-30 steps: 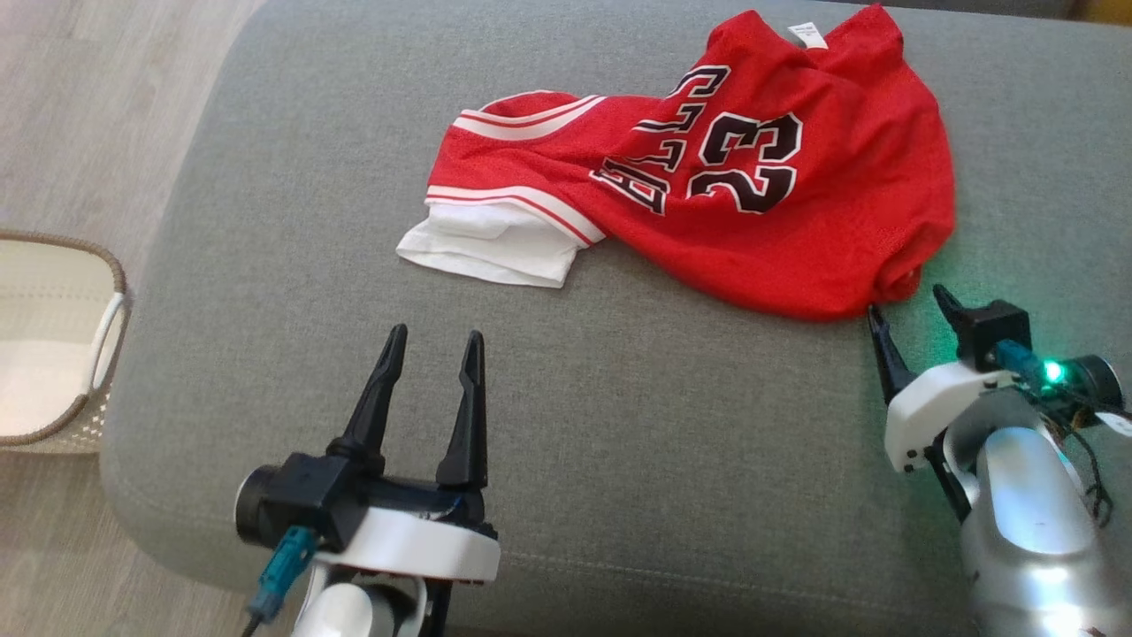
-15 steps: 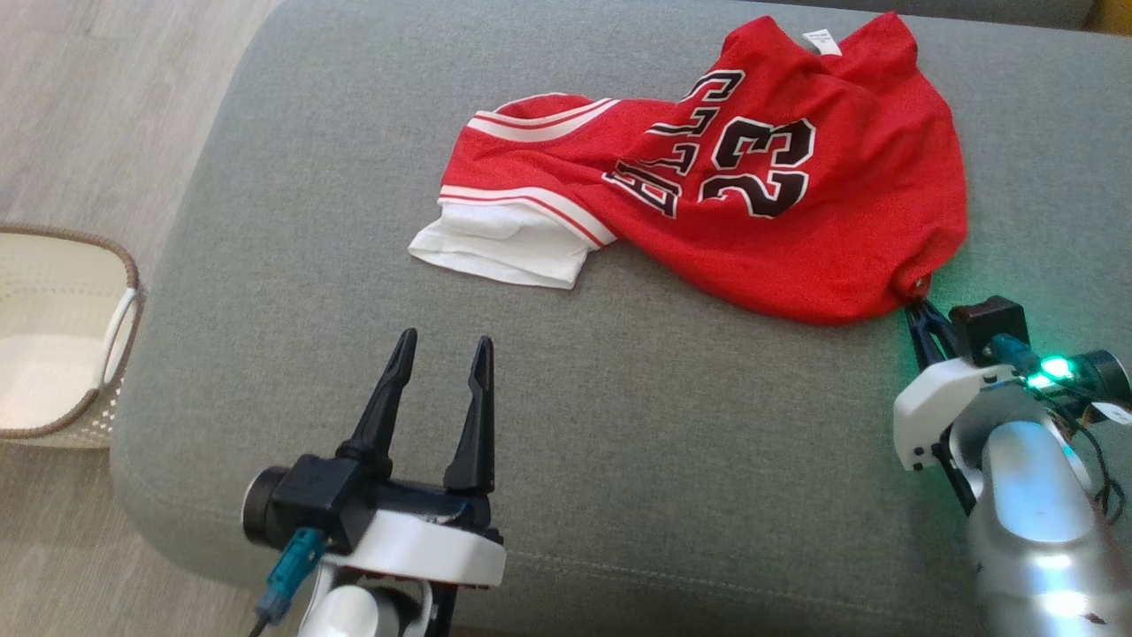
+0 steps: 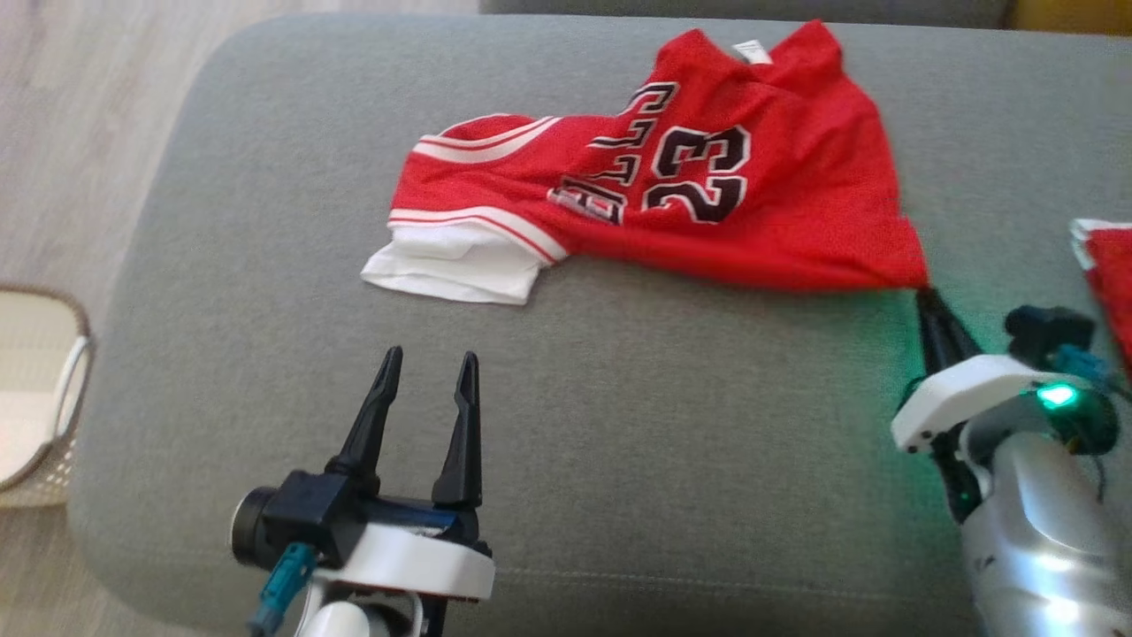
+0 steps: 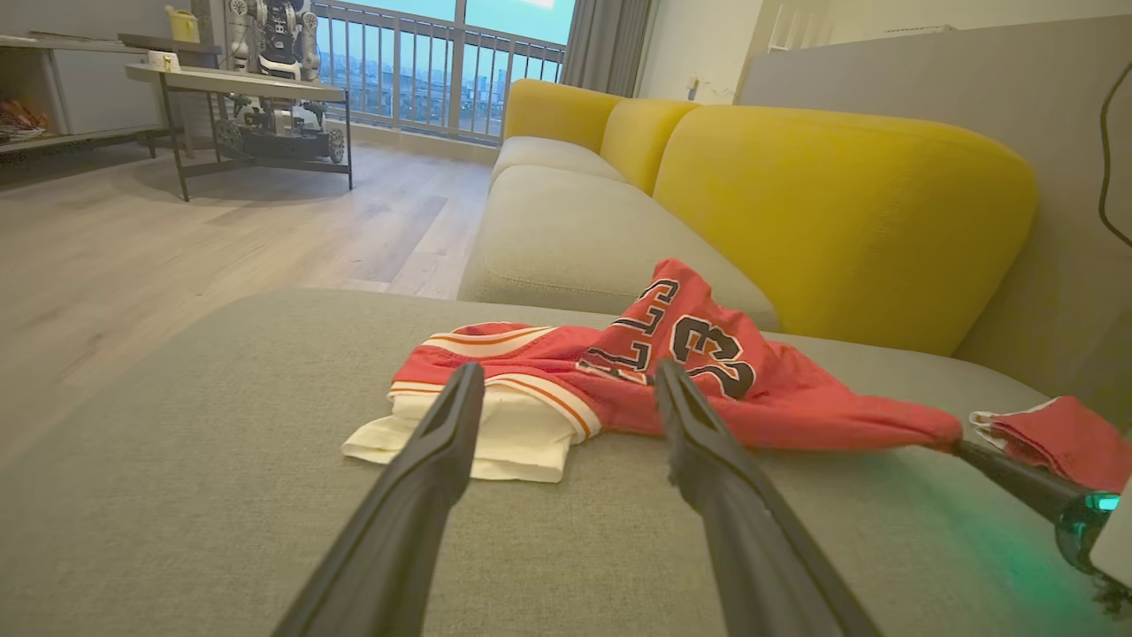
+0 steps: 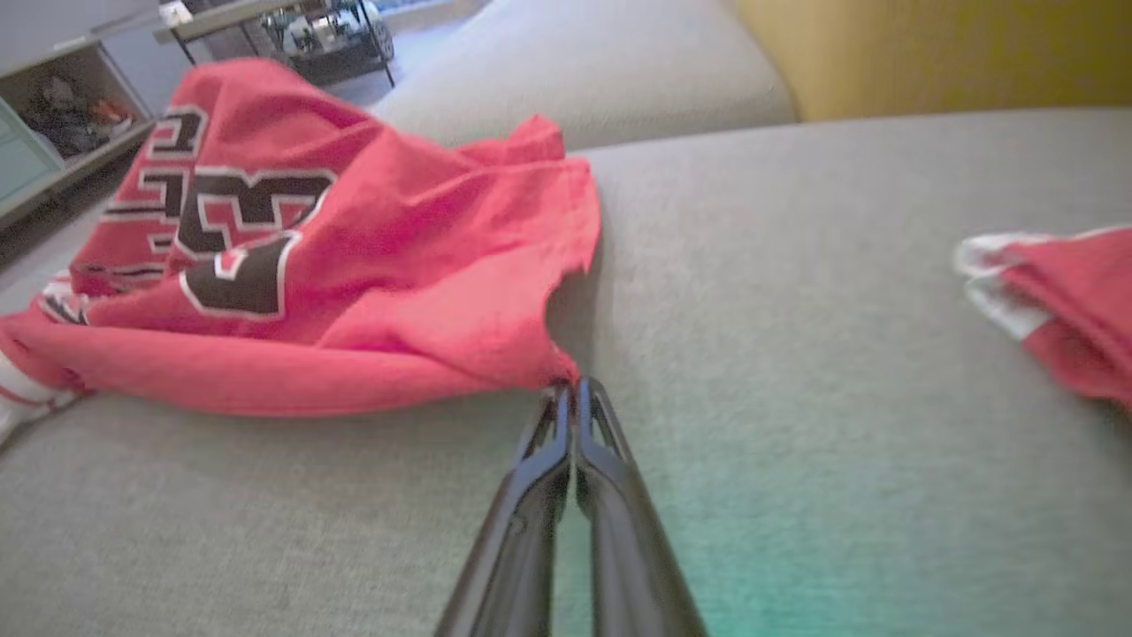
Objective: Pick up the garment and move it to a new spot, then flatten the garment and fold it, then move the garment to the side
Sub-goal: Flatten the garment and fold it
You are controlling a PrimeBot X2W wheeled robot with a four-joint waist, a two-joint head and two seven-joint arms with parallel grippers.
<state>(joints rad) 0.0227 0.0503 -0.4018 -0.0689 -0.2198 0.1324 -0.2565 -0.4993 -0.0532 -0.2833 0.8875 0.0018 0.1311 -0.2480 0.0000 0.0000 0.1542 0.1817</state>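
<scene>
The garment (image 3: 672, 190) is a red jersey with black "23" lettering and a white lining showing at its left end, lying crumpled on the grey cushion (image 3: 619, 425). My right gripper (image 3: 927, 296) is shut on the garment's (image 5: 354, 292) near right corner, fingers pressed together with the red cloth pinched at the tips (image 5: 570, 389) and drawn into a taut point. My left gripper (image 3: 427, 372) stands open with nothing between its fingers, a little in front of the garment's (image 4: 637, 372) white end.
Another red and white cloth (image 3: 1105, 265) lies at the cushion's right edge. A woven basket (image 3: 44, 389) stands on the floor to the left. Yellow sofa backs (image 4: 840, 203) rise behind the cushion.
My right gripper closed on the garment's near right corner and has pulled it slightly rightward, straightening the near edge. The camera has shifted. The left gripper stays open.
</scene>
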